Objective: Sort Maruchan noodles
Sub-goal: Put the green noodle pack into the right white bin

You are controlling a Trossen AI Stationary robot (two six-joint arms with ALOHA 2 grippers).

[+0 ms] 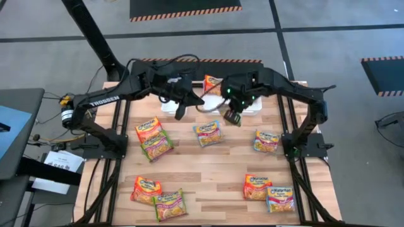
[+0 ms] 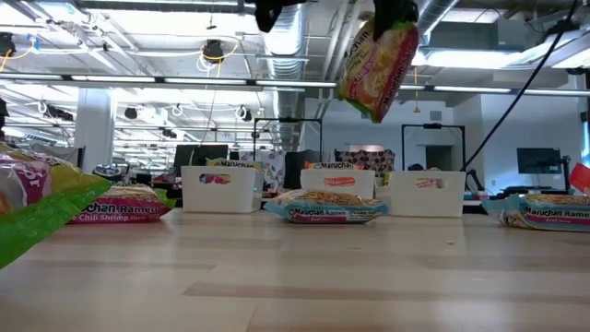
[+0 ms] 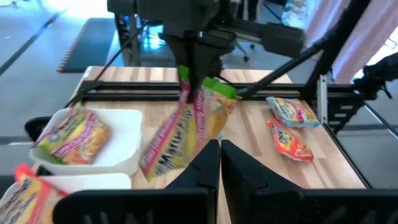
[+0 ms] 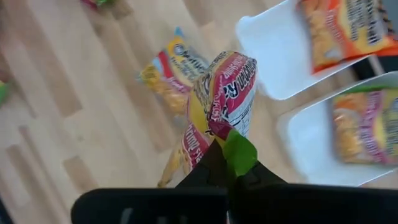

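Right tool (image 1: 233,117) clamped on a green-edged packet (image 2: 378,60) aloft near the bins (image 2: 427,194); left tool (image 1: 180,112) narrow, nearly closed, alongside, above the worktop (image 1: 221,164).

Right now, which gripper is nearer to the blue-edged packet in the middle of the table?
Right. The right gripper, holding a green-edged packet, hangs just beyond the blue-edged packet. The left gripper is farther off.
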